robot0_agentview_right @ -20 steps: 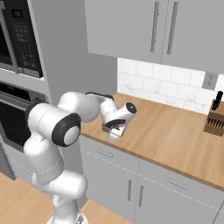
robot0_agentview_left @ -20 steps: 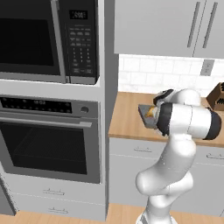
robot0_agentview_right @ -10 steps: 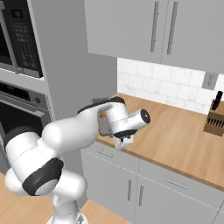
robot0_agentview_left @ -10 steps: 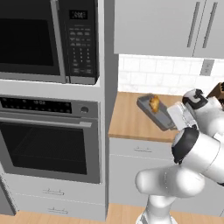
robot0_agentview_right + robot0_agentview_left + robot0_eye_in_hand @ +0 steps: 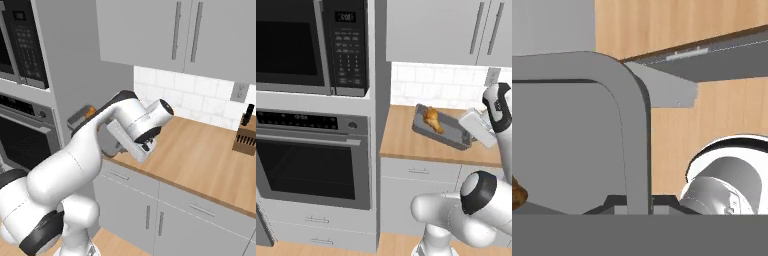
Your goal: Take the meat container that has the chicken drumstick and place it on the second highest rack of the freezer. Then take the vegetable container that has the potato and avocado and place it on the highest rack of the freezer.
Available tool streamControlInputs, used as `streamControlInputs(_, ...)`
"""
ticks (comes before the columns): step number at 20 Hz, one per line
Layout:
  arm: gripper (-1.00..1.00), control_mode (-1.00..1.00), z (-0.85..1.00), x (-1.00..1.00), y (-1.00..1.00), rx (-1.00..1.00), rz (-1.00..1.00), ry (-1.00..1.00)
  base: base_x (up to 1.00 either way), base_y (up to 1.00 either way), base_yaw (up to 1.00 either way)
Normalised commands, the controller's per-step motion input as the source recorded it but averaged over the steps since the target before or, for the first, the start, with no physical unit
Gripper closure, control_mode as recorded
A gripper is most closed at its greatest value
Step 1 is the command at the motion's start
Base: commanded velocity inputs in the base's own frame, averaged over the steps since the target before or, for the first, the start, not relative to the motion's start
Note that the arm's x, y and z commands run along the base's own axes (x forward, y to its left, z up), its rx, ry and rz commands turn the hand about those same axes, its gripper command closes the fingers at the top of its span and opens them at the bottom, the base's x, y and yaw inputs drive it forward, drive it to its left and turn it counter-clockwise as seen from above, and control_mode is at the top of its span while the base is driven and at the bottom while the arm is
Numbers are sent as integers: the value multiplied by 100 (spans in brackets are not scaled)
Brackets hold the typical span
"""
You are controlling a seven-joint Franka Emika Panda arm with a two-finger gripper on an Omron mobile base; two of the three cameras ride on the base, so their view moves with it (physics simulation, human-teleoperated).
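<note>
Left of me stands the oven (image 5: 311,160); over the counter (image 5: 401,140) the tray (image 5: 442,131) hangs tilted, drumstick (image 5: 432,119) inside, its right rim clamped in my gripper (image 5: 470,131).

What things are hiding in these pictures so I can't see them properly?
- Golden-orange chicken drumstick: in the hand view a sliver shows, cut off by the left edge.
- Grey rectangular meat tray: in the right base view the white arm covers most of it.
- Pincer: in the left base view the white hand hides the fingertips at the tray's right end.
- Wooden knife block: cut off by the right base view's edge.
</note>
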Motion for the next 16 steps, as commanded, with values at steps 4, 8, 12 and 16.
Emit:
streamControlInputs(4,100,-100,42,-86,0,-3,57,-20,0,0,0)
streamControlInputs(8,100,-100,41,-74,0,0,43,-21,0,0,0)
streamControlInputs(12,100,-100,14,-12,0,0,5,-4,0,0,0)
streamControlInputs(16,100,100,0,0,0,0,0,0,-3,0,0)
